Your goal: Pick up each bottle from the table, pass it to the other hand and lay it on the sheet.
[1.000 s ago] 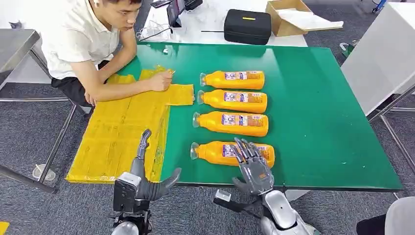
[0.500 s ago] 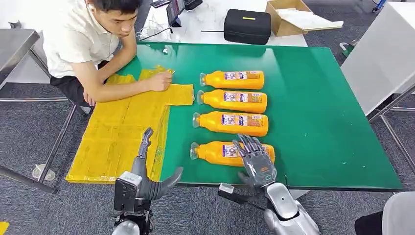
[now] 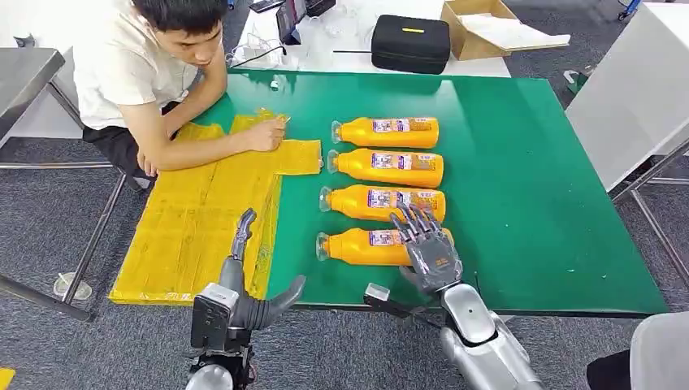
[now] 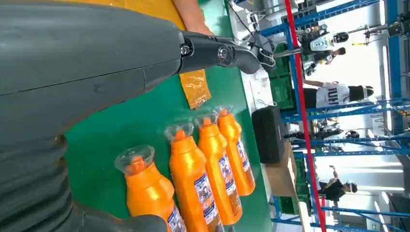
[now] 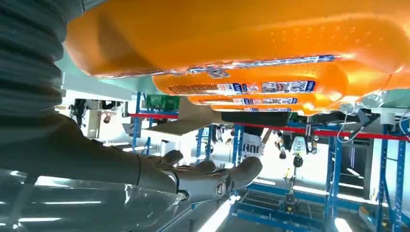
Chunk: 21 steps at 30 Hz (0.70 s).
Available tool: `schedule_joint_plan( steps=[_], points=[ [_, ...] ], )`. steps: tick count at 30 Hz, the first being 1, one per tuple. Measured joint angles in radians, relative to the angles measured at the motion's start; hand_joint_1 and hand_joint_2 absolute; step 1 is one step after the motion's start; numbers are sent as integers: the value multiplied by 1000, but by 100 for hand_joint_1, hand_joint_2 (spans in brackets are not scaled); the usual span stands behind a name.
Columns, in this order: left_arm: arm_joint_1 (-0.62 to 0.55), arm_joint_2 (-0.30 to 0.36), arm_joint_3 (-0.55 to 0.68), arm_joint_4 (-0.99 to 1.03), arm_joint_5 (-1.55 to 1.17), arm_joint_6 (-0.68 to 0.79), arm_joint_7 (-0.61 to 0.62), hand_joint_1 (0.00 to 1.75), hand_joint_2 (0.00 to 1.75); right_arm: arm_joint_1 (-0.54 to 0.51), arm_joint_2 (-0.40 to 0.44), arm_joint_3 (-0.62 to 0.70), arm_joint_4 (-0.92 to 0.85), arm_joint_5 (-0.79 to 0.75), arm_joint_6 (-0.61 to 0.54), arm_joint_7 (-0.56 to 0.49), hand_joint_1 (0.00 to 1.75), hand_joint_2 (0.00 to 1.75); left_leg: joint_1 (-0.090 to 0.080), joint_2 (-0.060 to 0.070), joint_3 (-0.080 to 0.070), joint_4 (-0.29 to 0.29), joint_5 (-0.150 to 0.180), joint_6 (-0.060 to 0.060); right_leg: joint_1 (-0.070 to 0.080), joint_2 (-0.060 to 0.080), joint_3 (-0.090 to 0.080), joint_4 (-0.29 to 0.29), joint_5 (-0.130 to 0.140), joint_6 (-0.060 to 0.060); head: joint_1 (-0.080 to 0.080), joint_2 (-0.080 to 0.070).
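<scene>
A yellow sheet [image 3: 203, 219] covers the left of the green surface [image 3: 536, 195], where a person's hand [image 3: 266, 134] rests on it, probably to keep it flat. The left hand [image 3: 244, 280] waits beside its near edge, fingers apart and holding nothing, likely ready for the hand-over. Four bottles lie in a row; the right hand [image 3: 426, 252] hangs spread over the nearest bottle [image 3: 357, 246], hiding its base end, and whether it touches is unclear.
</scene>
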Motion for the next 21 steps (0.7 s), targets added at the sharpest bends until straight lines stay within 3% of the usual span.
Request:
schedule_joint_plan(
  steps=[21],
  points=[
    [-2,0,4,-5,17,-26,0,0,175,-86,35,-24,231,-215,98,-98,0,175,0,0,1,0,0,0,0,0,0,0,0,0,0,0]
  ],
)
